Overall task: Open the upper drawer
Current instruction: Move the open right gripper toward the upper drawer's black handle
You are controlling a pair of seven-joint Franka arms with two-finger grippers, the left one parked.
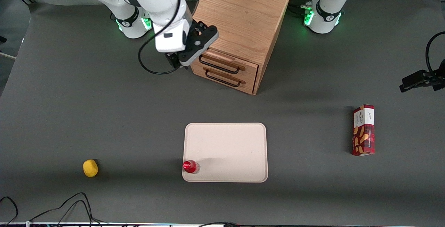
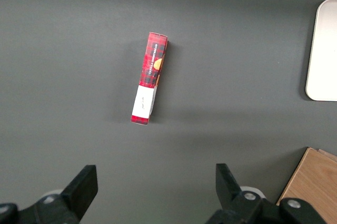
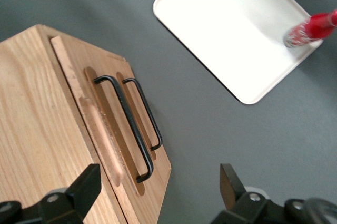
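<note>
Upper drawer [image 1: 227,62] is sitting closed in the oak cabinet [image 1: 243,18], directly above the twin lower drawer [image 1: 222,77]. Your gripper [image 1: 180,62] is hovering just beside the cabinet's front corner, toward the working arm's end, and its fingers [image 3: 79,190] are standing apart, gripping nothing. Nothing is lying between them.
</note>
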